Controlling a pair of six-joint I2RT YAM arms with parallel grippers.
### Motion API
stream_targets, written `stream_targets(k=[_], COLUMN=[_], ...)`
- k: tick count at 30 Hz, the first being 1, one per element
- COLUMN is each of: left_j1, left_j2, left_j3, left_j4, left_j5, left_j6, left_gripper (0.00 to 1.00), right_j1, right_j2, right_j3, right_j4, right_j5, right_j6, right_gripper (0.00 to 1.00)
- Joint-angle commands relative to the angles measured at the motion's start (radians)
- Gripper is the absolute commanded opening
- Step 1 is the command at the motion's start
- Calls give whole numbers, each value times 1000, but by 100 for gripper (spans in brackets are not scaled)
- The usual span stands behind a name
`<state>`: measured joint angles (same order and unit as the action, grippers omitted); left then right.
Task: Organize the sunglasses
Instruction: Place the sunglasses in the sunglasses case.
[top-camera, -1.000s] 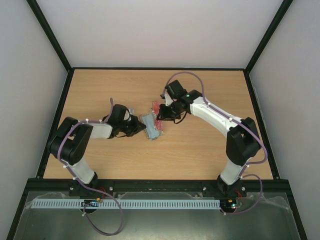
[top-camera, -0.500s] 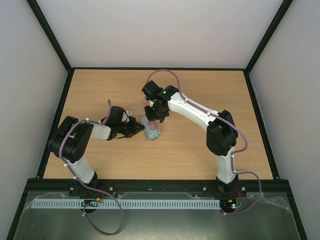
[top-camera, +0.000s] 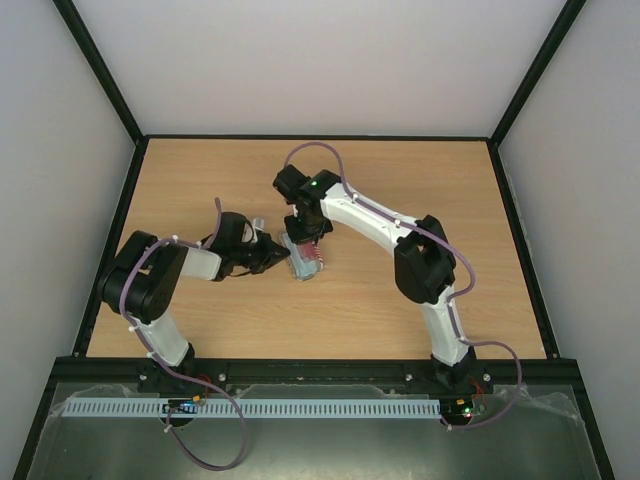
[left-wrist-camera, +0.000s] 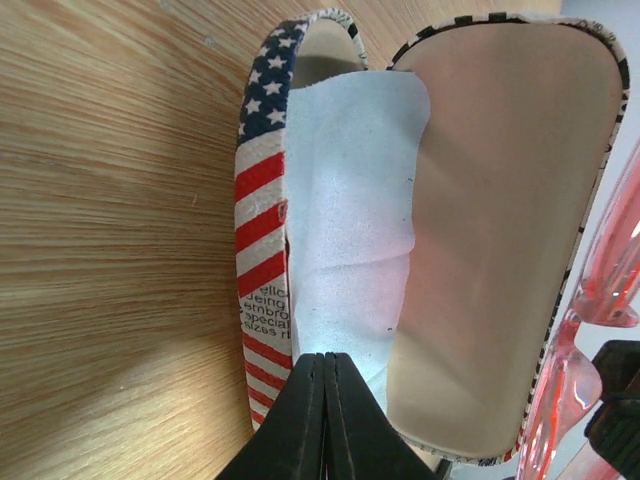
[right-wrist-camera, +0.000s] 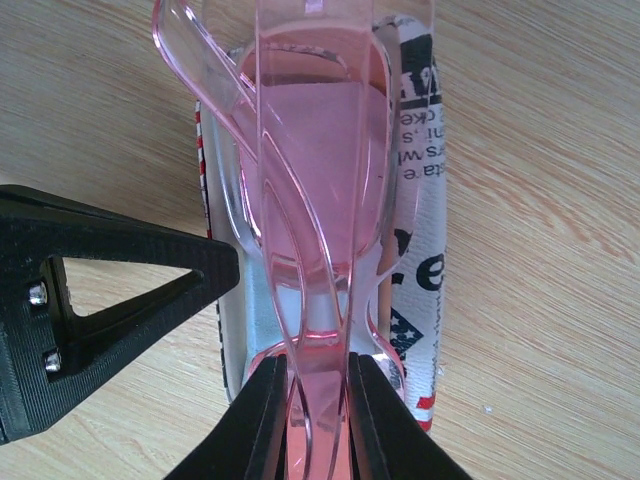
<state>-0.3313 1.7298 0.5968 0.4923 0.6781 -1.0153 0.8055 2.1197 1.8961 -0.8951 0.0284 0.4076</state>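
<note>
- Sunglasses (right-wrist-camera: 310, 200), clamped in the right gripper (right-wrist-camera: 318, 400), have swung left and now hang just over the open flag-print case (right-wrist-camera: 425, 250) at mid-table.
- Left gripper (left-wrist-camera: 322, 400), fingers pressed together, rests on the blue cloth (left-wrist-camera: 350, 200) inside.
- Lowering them in looks next.

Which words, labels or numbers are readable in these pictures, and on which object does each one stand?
"being", "specia", "sizes": cut-off newsprint lines on the rim of the flag-print case, left wrist view.
Upside-down newsprint on the same case, right wrist view: only fragments, not readable.
No text on the sunglasses or the cloth.
</note>
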Motion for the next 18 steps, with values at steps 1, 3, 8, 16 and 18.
stream_targets(k=[1, 3, 8, 16, 18], left_j1=[11, 10, 12, 12, 12], left_j2=[20, 20, 19, 17, 18], left_j3=[-21, -23, -21, -23, -23], left_j4=[7, 7, 6, 6, 9], left_j5=[-6, -6, -2, -1, 0], left_j6=[4, 4, 4, 6, 5], left_gripper=[2, 2, 2, 2, 2], right_j1=[22, 28, 36, 41, 41], right_j2=[46, 53, 75, 72, 70], right_j3=[32, 38, 60, 105, 107], right_j4=[-68, -69, -73, -114, -114], right_j5=[11, 10, 2, 21, 11], right_j6=[-7, -1, 15, 24, 28], right_gripper=[1, 1, 1, 1, 1])
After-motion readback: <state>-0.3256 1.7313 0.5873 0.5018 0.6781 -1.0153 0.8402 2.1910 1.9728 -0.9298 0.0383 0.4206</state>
